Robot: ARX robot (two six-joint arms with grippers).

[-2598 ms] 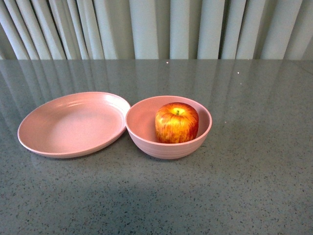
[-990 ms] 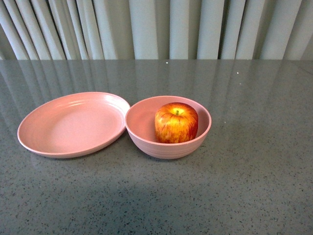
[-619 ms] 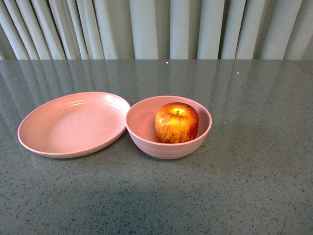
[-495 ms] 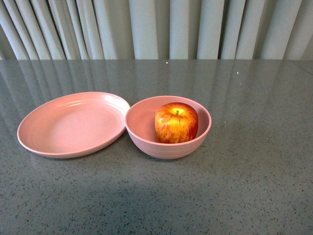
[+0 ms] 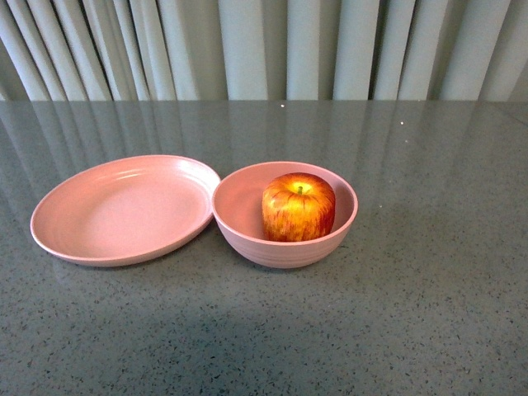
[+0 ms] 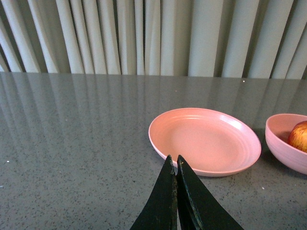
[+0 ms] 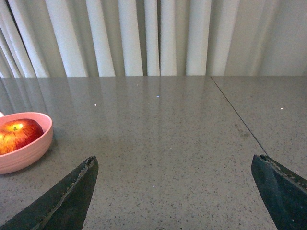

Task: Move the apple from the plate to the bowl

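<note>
Apple [image 5: 298, 206] is resting in bowl [image 5: 239, 216]; left gripper [image 6: 174, 163] pinched together, right gripper [image 7: 175, 165] spread wide, both advisably keeping clear.

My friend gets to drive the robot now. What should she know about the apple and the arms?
Left gripper: shut, empty, pulled back in front of the plate.
Right gripper: open, empty, off to the side of the bowl.
The apple sits upright inside the bowl, stem up. The plate is empty and touches the bowl's rim on the table.
Done: the apple is in the bowl, and both arms are clear.
Left: nothing seems needed; just keep the arms away from the dishes.
</note>
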